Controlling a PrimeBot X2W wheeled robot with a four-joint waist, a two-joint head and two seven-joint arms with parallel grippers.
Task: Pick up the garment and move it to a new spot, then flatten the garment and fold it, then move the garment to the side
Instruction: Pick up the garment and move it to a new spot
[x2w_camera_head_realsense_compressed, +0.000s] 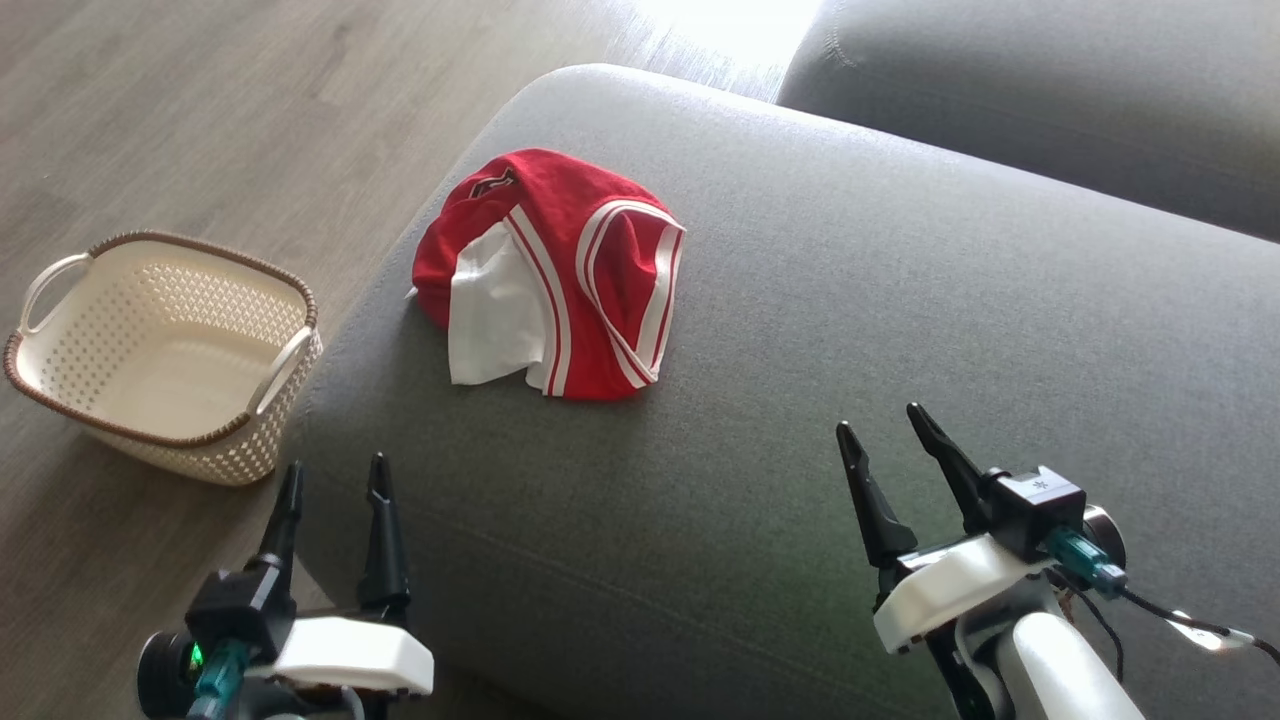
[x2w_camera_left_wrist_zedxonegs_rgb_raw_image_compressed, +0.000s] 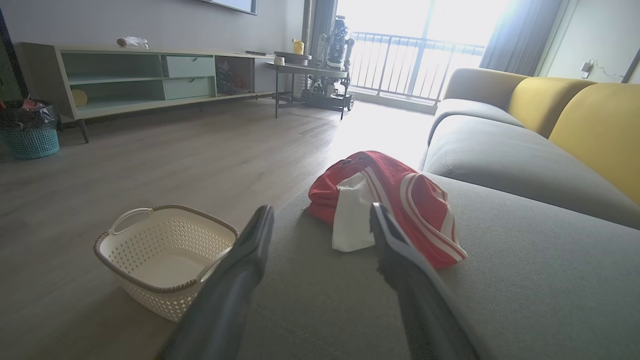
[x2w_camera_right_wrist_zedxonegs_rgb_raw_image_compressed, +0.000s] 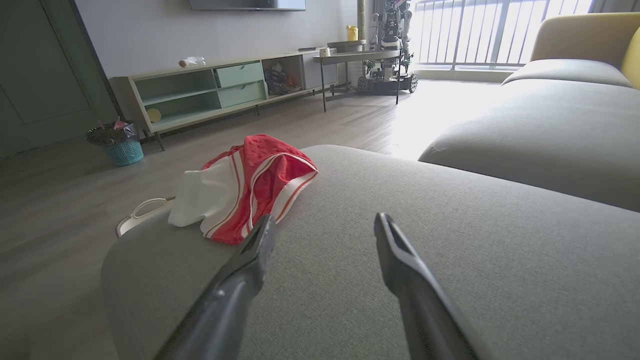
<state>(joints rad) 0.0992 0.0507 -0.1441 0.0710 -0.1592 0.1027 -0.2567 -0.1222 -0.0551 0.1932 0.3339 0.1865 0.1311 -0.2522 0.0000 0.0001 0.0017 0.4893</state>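
— On the grey sofa seat (x2w_camera_head_realsense_compressed: 900, 300), what is pictured?

— A red garment (x2w_camera_head_realsense_compressed: 560, 270) trimmed with white stripes is seen lying in a crumpled heap on the seat's far left part, close to its rounded left edge. A plain white panel is turned out along the side of the heap that faces that edge. A dark emblem can be made out on top of the red cloth.

— How are the jaws shown to stand?

— Both pairs are spread wide, and nothing is gripped by either. The left jaws, their two dark fingers (x2w_camera_head_realsense_compressed: 378, 540) pointed away from the robot, are seen at the seat's near left corner. One finger is placed over the cushion, and the other appears over the wooden floor (x2w_camera_head_realsense_compressed: 200, 100) beside it. The right jaws, with fingers (x2w_camera_head_realsense_compressed: 872, 500) likewise parted, are held above the seat's near right part. Both pairs are seen well apart from the garment, and the cloth is touched by neither.

— What else is recorded around the seat?

— A cream lattice basket (x2w_camera_head_realsense_compressed: 200, 460) with a brown rim and two loop handles is set on the floor just beside the seat's left edge. A second grey cushion (x2w_camera_head_realsense_compressed: 1050, 100) is seen beyond the seat's far right edge, with a narrow gap between the two. In the right wrist view, a low sideboard (x2w_camera_right_wrist_zedxonegs_rgb_raw_image_compressed: 210, 90) with pale green drawers is seen against the wall, well away from the seat.
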